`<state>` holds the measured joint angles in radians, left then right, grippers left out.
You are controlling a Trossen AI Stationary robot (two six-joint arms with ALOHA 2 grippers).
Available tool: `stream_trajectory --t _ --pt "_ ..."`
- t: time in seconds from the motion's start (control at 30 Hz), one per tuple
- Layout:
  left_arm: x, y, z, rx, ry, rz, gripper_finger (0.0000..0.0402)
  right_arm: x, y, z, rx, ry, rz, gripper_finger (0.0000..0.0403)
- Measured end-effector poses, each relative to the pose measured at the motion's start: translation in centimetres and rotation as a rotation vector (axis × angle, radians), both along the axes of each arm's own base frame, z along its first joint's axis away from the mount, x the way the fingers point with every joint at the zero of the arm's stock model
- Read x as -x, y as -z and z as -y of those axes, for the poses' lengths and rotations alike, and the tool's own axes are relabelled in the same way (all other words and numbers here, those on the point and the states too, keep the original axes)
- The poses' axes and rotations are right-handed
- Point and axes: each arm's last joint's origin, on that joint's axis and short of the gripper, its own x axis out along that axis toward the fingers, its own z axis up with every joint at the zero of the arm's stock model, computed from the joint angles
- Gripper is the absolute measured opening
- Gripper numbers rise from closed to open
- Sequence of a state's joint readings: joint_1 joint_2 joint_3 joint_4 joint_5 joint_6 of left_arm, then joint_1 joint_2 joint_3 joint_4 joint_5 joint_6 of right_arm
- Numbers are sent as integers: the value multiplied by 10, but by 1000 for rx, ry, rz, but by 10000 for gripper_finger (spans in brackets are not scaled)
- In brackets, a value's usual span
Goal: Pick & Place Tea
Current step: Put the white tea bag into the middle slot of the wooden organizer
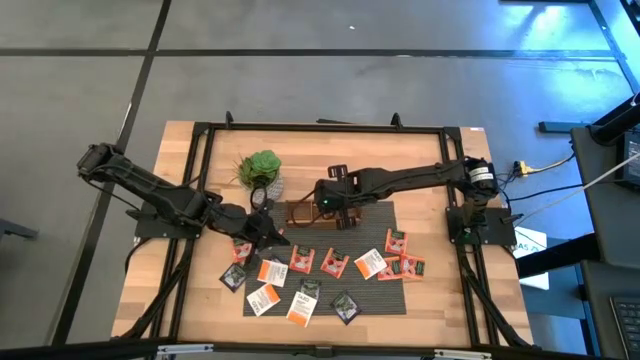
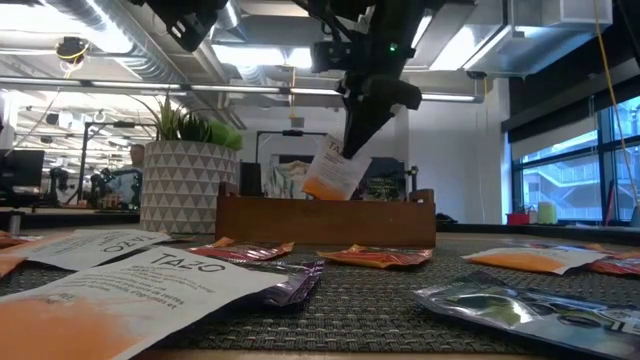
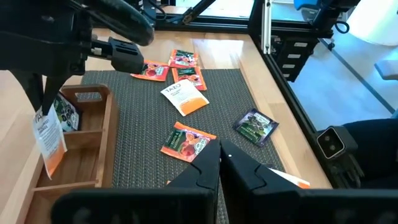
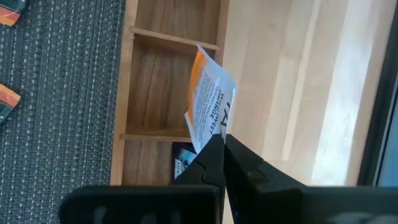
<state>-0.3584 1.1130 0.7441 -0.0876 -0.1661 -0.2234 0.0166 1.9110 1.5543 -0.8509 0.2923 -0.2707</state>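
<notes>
— Orange and white, that sachet (image 4: 210,106) pinched in the right gripper (image 4: 222,144)?

— Yes. The fingers are clamped on its corner, and it hangs above the wooden tray (image 1: 300,212), clear of the wood. From table height it dangles tilted over the tray's wall (image 2: 325,221).

— Is anything already in the tray?

— One dark sachet (image 3: 64,114) stands in the end compartment. The compartment under the hanging sachet looks bare.

— Where is the left gripper (image 1: 266,234)?

— Over the far left part of the mat (image 1: 375,290), just near of the plant (image 1: 261,170). Its fingers (image 3: 205,163) are pressed together, and nothing shows between them.

— And the rest of the tea?

— Spread flat on the mat, near of the tray. A cluster of orange-red sachets (image 1: 403,262) lies at the right edge. Another orange-red one (image 1: 335,263) sits mid-mat, with a white one (image 1: 369,263) just beside it. White ones with orange print (image 1: 263,298) lie on the near left. Dark ones (image 1: 345,305) sit along the near edge.

— Do any of them overlap?

— The right cluster touches or overlaps; I cannot tell which. The others mostly lie apart.

— The plant?

— In a patterned white pot (image 2: 186,186), far left of the tray, just beside it.
</notes>
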Motion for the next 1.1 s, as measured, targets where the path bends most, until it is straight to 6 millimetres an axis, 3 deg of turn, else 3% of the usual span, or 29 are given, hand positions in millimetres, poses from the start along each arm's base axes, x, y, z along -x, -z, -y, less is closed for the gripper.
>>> stream_trajectory --t 0.67,0.87,1.1 --pt "0 0 0 0 0 0 5 0 0 0 21 -49 -15 37" --pt "0 0 0 0 0 1 7 -2 -1 2 70 20 23 43" --pt "0 0 0 3 -1 0 6 -3 -1 -3 -66 12 47 44"
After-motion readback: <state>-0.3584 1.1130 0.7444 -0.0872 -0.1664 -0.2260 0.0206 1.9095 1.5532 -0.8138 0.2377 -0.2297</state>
